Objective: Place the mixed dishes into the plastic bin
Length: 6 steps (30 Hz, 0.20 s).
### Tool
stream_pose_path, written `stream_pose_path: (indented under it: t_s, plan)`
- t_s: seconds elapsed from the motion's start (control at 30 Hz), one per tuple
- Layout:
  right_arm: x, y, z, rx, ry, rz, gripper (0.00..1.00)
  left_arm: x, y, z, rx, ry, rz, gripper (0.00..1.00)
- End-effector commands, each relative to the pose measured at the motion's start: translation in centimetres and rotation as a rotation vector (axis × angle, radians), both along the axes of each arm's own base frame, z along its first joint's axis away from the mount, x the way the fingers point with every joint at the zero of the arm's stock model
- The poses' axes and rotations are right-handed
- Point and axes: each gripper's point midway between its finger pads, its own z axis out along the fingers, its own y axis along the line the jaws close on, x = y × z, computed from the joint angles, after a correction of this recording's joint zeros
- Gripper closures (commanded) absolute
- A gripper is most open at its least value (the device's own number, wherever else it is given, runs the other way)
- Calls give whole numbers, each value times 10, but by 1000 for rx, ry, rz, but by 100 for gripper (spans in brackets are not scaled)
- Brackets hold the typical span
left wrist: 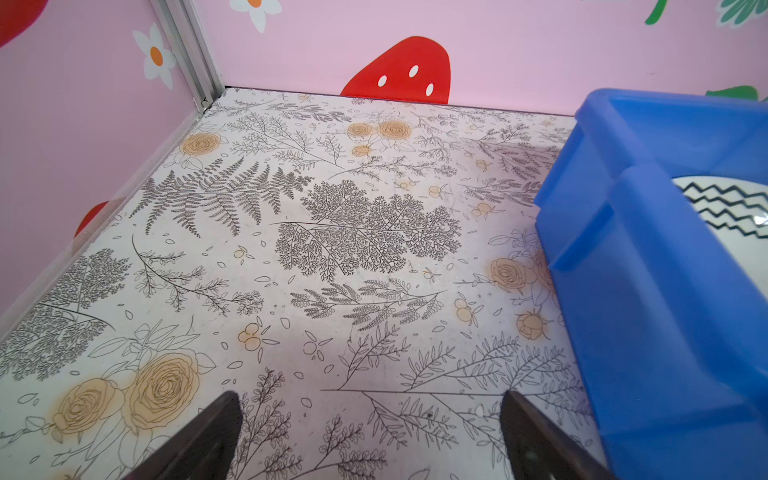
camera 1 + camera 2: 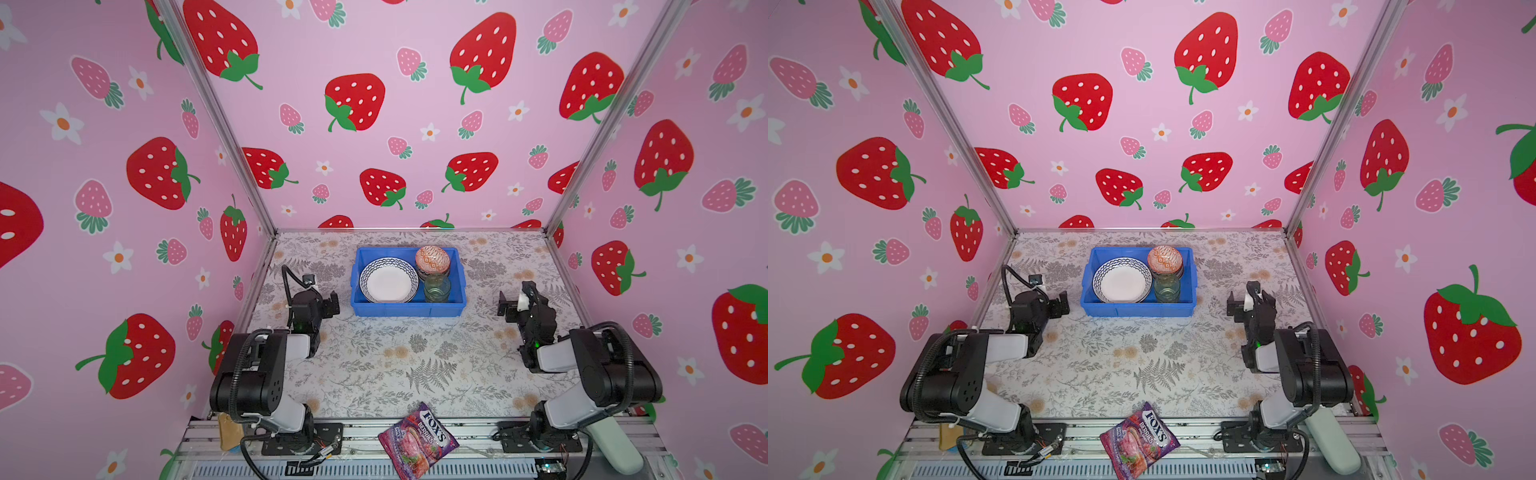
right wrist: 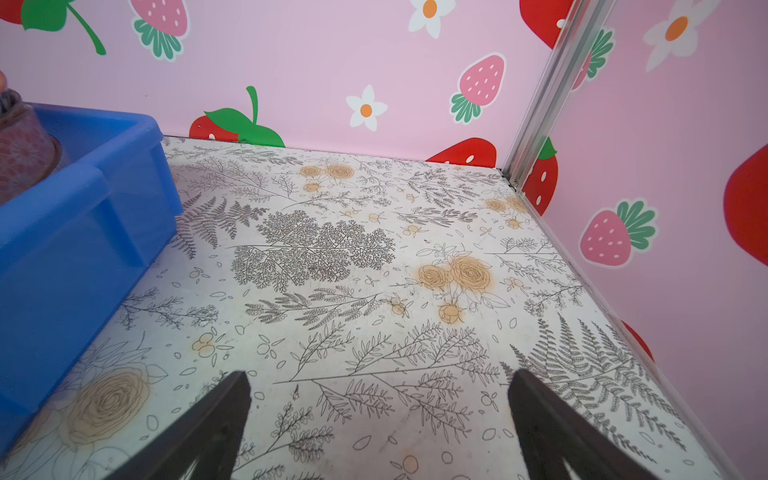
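A purple candy bag point(image 2: 417, 440) lies across the metal rail point(image 2: 478, 432) at the near edge. Beyond it stretches the fern-and-rose printed tabletop point(image 2: 395, 374). The left gripper point(image 2: 332, 304) and right gripper point(image 2: 507, 308) hover over it, jaws spread and empty, flanking the plastic bin point(image 2: 407, 309) toward the back. The bin holds a zigzag-rimmed plate point(image 2: 388, 280), a green tumbler point(image 2: 437, 289) and an orange bowl point(image 2: 432, 258). Pink strawberry walls point(image 2: 374, 124) enclose three sides.

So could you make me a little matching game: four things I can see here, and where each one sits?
Things:
1. zigzag plate
2. orange bowl
3. green glass
4. candy bag

Places, as both top views show them:
A. near right corner of the bin
B. near edge of the table, outside the bin
C. left half of the bin
D. far right corner of the bin

Pairs: 1-C, 2-D, 3-A, 4-B
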Motion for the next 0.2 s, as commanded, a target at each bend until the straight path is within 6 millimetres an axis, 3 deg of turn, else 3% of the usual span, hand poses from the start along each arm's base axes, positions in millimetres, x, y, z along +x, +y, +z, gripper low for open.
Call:
stream_pose_path:
  t_s: [0.0, 0.17]
  plan:
    - [5, -1, 12, 0, -43, -1, 1, 5, -1, 6, 3, -17, -9, 1]
    - [5, -1, 12, 0, -43, -1, 1, 5, -1, 5, 2, -16, -10, 1]
